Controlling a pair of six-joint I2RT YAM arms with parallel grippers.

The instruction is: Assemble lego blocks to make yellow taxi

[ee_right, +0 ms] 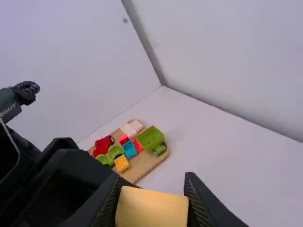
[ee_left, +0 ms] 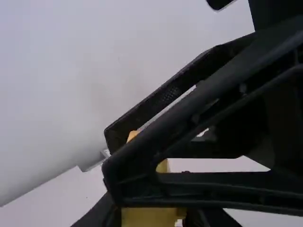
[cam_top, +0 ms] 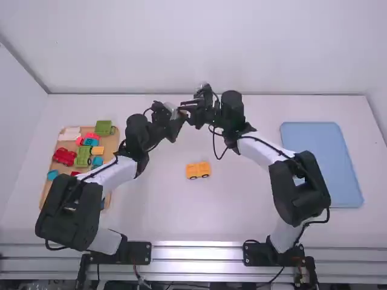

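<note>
Block building at a white table

Upper middle: left gripper and right gripper, close together, jaws of each closed on a yellow block. Centre: yellow wheeled block on the table. Left: coloured blocks on a tray

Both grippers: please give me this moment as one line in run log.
left gripper: holds yellow block | right gripper: holds yellow block | same block: cannot tell | grippers: close together | yellow wheeled piece: on table

Orange car base, yellow block, blue tray, white table
</note>
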